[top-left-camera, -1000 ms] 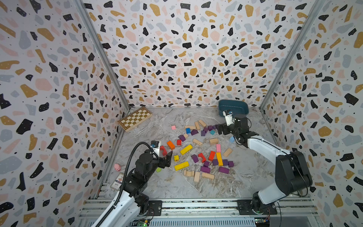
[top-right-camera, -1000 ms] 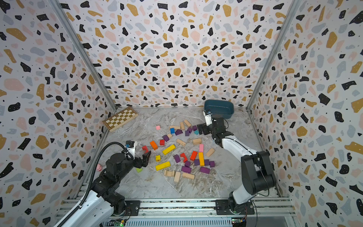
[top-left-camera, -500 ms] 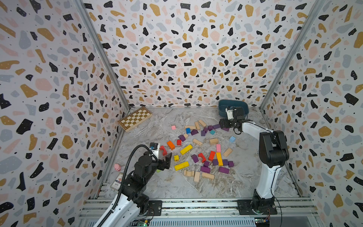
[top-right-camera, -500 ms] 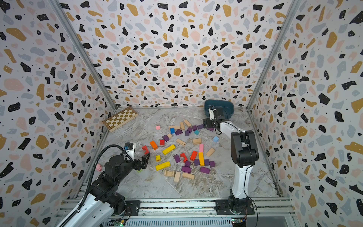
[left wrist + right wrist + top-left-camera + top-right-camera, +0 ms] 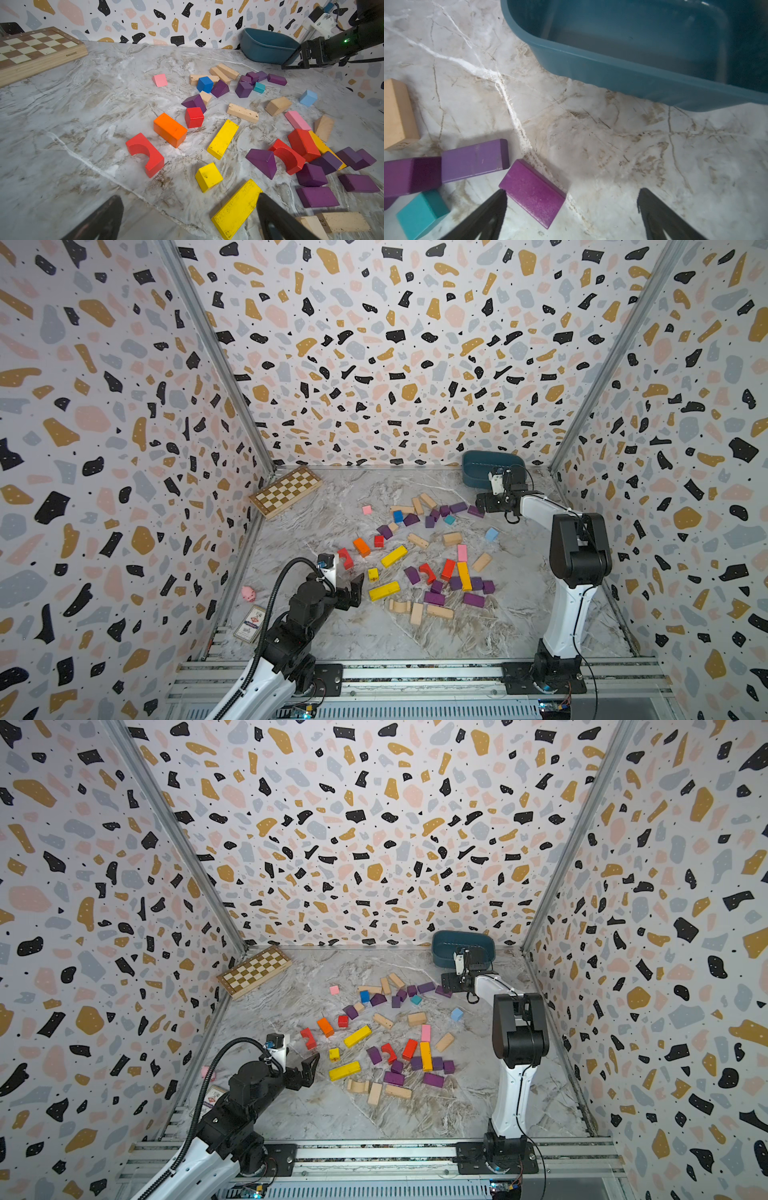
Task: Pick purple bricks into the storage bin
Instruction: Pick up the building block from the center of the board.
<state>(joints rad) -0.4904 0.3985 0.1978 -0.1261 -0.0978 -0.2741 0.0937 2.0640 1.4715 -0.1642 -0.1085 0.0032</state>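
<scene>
The right gripper (image 5: 572,192) hangs low over the table, jaws spread wide and holding nothing. A magenta-toned purple brick (image 5: 532,192) lies flat just beside one finger, partly between the jaws. Close by lie a second purple bar (image 5: 475,160), a teal cube (image 5: 421,214) and a plain wooden block (image 5: 396,116). The storage bin (image 5: 612,68) sits just ahead, bare table between it and the brick; both top views place it in the far right corner (image 5: 478,472). The left gripper (image 5: 189,197), likewise open and empty, hovers at the front left just short of a long yellow bar (image 5: 236,207). More purple bricks (image 5: 453,587) lie scattered mid-table among red, yellow and pink blocks. A chessboard (image 5: 286,490), a pink toy pig (image 5: 248,593) and a card pack (image 5: 250,623) line the left edge of the grey marble table (image 5: 374,639), enclosed by terrazzo-patterned walls (image 5: 395,344).
</scene>
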